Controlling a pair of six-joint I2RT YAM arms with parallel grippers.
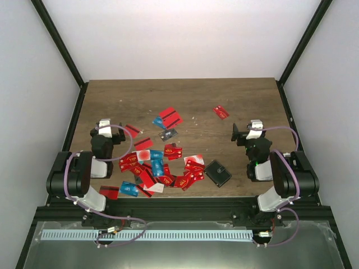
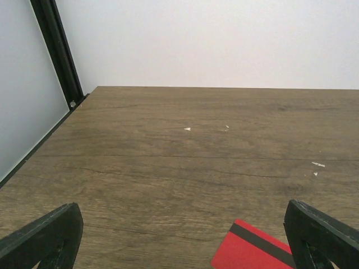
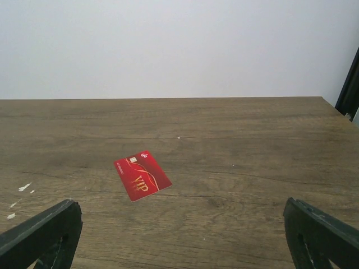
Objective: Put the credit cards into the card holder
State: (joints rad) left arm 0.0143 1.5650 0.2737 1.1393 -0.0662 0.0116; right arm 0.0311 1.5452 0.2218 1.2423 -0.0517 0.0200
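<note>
Several credit cards [image 1: 157, 165], mostly red with a few blue, lie scattered across the near left-centre of the wooden table [image 1: 247, 95]. One red VIP card [image 1: 221, 112] lies apart, farther back on the right; it also shows in the right wrist view [image 3: 142, 175]. The black card holder [image 1: 217, 172] lies shut on the table, right of the pile. My left gripper [image 1: 115, 134] hovers open left of the pile, and a red card with a black stripe [image 2: 252, 252] lies by its right finger [image 2: 322, 235]. My right gripper [image 1: 241, 133] is open and empty, behind the holder.
A thin dark grey card [image 1: 168, 134] lies among the far cards. Black frame posts [image 1: 59, 45] and white walls close in the table's back and sides. Small white specks [image 2: 187, 129] mark the wood.
</note>
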